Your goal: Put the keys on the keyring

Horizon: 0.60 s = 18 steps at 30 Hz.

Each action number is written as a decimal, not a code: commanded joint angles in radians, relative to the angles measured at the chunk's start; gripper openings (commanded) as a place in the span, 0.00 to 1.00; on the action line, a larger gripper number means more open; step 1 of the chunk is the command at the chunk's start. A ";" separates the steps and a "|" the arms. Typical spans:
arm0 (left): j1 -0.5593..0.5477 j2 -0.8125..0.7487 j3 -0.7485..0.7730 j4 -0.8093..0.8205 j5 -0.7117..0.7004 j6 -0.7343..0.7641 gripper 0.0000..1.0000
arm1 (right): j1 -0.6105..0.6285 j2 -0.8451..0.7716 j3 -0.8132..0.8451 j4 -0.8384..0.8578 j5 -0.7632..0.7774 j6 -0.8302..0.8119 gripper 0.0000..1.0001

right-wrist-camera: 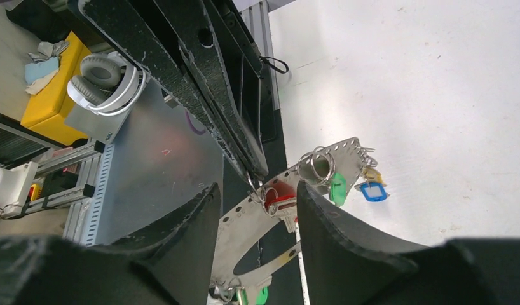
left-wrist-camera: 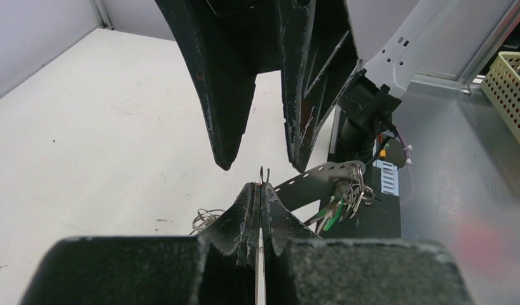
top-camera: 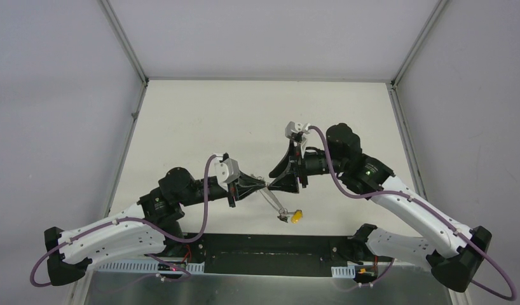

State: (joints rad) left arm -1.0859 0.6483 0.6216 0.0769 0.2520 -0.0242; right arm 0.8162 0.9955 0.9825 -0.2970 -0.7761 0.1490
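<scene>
The left gripper point(left-wrist-camera: 260, 190) was clamped shut on the thin edge of the keyring point(right-wrist-camera: 337, 152), holding the flat perforated band above the table point(top-camera: 200, 127). The hold was narrow, and we judged that a side load could pivot the band or pull it from the pads. Just right of the pinch, the right gripper point(right-wrist-camera: 257, 190) stood with jaws apart, gripping nothing, one finger on either side of the band. A red-headed key point(right-wrist-camera: 283, 202) lay in that gap; we could not tell whether it was threaded. Jaws closing off-centre could catch the band instead and wrench it loose. Further right, the green tag point(right-wrist-camera: 337, 189), blue tag point(right-wrist-camera: 374, 191) and yellow-headed key point(top-camera: 297, 216) hung from the band, and a jolt could set them swinging.
</scene>
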 commanded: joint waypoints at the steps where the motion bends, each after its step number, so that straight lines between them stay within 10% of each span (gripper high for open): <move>1: 0.001 -0.002 0.002 0.119 -0.003 -0.026 0.00 | 0.001 0.021 -0.002 0.085 -0.049 0.020 0.48; 12: 0.001 -0.009 -0.002 0.138 -0.005 -0.035 0.00 | 0.002 0.050 -0.015 0.123 -0.080 0.031 0.00; 18: 0.001 -0.018 -0.009 0.138 -0.019 -0.039 0.00 | 0.001 0.038 -0.020 0.129 -0.097 0.024 0.00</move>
State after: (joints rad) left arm -1.0851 0.6518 0.6121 0.1066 0.2359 -0.0456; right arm 0.8162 1.0420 0.9642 -0.2337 -0.8516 0.1810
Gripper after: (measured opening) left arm 0.007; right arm 0.009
